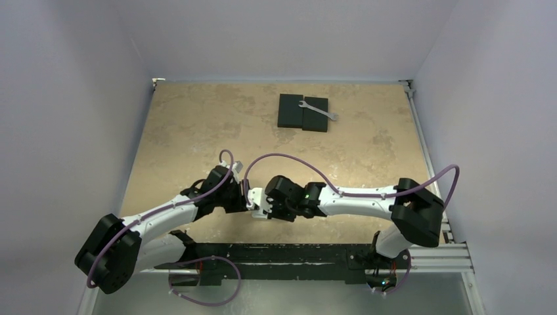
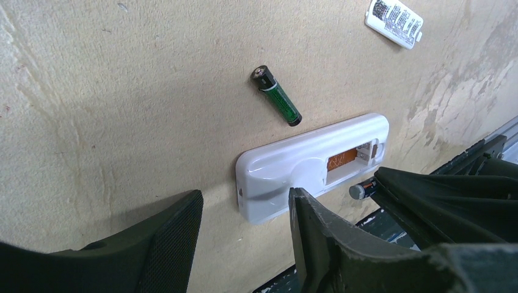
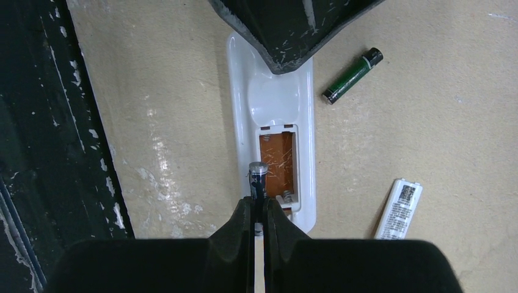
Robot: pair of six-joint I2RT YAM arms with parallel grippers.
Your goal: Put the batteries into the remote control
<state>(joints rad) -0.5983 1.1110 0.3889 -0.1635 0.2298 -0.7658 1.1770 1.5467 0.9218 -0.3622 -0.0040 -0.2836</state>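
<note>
At the near edge of the desk [image 1: 190,125], just past the black rail [image 3: 36,152]: right tool [image 3: 257,207] clamped on the held battery [image 3: 257,174], fingers nearly together around its slim dark body, metal end sticking out ahead. Poised with that end over the open recess of the remote control [image 3: 272,97], near the spring end of the orange-lined bay; contact with the bay impossible to tell. Lying back-up and flat on the desk, the white remote control, long side roughly in line with the right tool. At its closed end, left tool [image 2: 244,204] with fingers [image 2: 305,220] well apart, gripping nothing; one finger over that end of the casing, contact unclear. Just beside the remote control, on the side away from the rail, loose battery [image 3: 352,76], green and black, flat on the desk, slanted to the casing and not touching it. Near the recess end, a small white cover [image 3: 398,209] with printed label, also flat and apart from the casing. Well beyond, toward the far wall, two black blocks [image 1: 302,113] side by side and touching, a silver wrench [image 1: 318,110] laid across them.
</note>
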